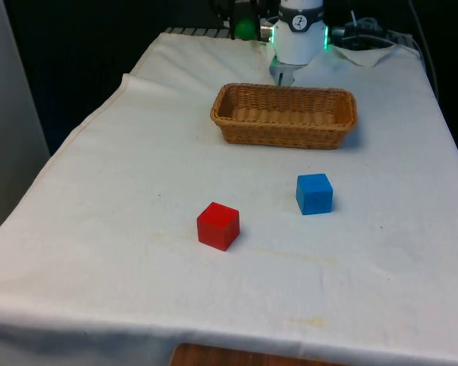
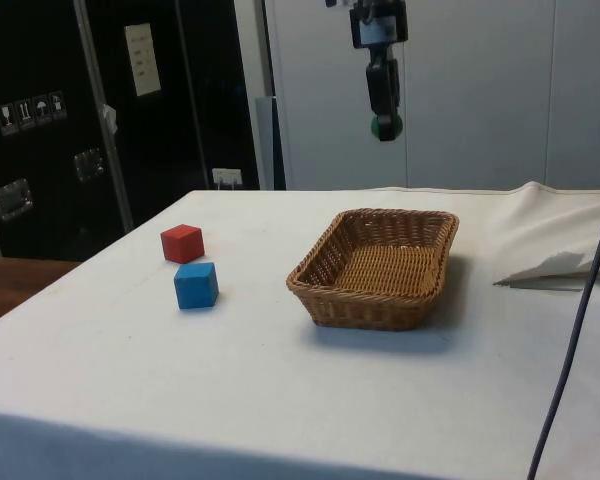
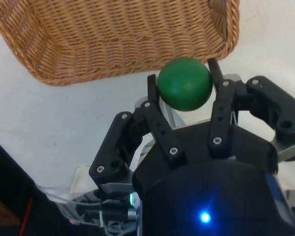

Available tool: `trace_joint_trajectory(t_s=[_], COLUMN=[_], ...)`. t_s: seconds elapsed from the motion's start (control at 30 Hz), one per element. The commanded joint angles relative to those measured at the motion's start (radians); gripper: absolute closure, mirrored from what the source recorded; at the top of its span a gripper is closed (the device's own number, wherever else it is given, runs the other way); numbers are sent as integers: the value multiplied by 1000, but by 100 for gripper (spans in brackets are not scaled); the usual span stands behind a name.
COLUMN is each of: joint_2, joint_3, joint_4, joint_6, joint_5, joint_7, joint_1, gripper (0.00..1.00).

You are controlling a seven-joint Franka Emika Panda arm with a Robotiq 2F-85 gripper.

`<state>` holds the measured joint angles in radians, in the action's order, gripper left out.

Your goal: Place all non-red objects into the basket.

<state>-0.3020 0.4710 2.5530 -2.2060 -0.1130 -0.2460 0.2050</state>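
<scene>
Overhead, the gripper (image 3: 184, 78) holds a green ball (image 3: 184, 84) clamped between its two black fingers (image 3: 153, 91), one pressing on each side of it. In the side view the gripper (image 2: 385, 122) hangs high above the bench (image 2: 130, 370), with the ball (image 2: 385, 126) at its tip, up over the far end of the wicker basket (image 2: 352, 305) and well clear of its rim. The wrist view looks down past the ball onto the basket's (image 3: 49, 69) woven wall and the white cloth beside it. In the front view the ball (image 1: 246, 29) shows green at the far end of the bench (image 1: 99, 252), beyond the basket (image 1: 237, 126). The basket's woven floor shows bare. Nearer the front edge lie a blue cube (image 1: 314, 194) and a red cube (image 1: 217, 226), near each other but apart, both well apart from the basket and with open cloth between. In the side view the red cube (image 2: 182, 243) sits just behind the blue cube (image 2: 196, 285). A loose fold of cloth (image 2: 550, 240) lies bunched beyond the basket.
</scene>
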Motion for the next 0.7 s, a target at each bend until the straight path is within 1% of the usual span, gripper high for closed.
trace_joint_trajectory(t_s=[0.0,0.03,0.07,0.13,0.33,0.37,0.4,0.43,0.6,0.63,0.67], joint_2=[-2,-1,1,2,15,19,21,21,22,27,27], joint_3=[2,3,1,4,4,4,3,4,5,5,3], joint_4=[15,22,8,35,74,86,83,92,118,129,118], joint_6=[-22,-30,-9,-46,-96,-112,-104,-120,-147,-160,-141], joint_5=[8,12,3,21,50,61,55,66,93,105,93], joint_7=[6,8,3,10,17,16,12,16,13,12,12], joint_1=[0,1,0,2,3,3,0,3,2,4,0], gripper=[100,100,100,100,100,100,100,100,100,100,100])
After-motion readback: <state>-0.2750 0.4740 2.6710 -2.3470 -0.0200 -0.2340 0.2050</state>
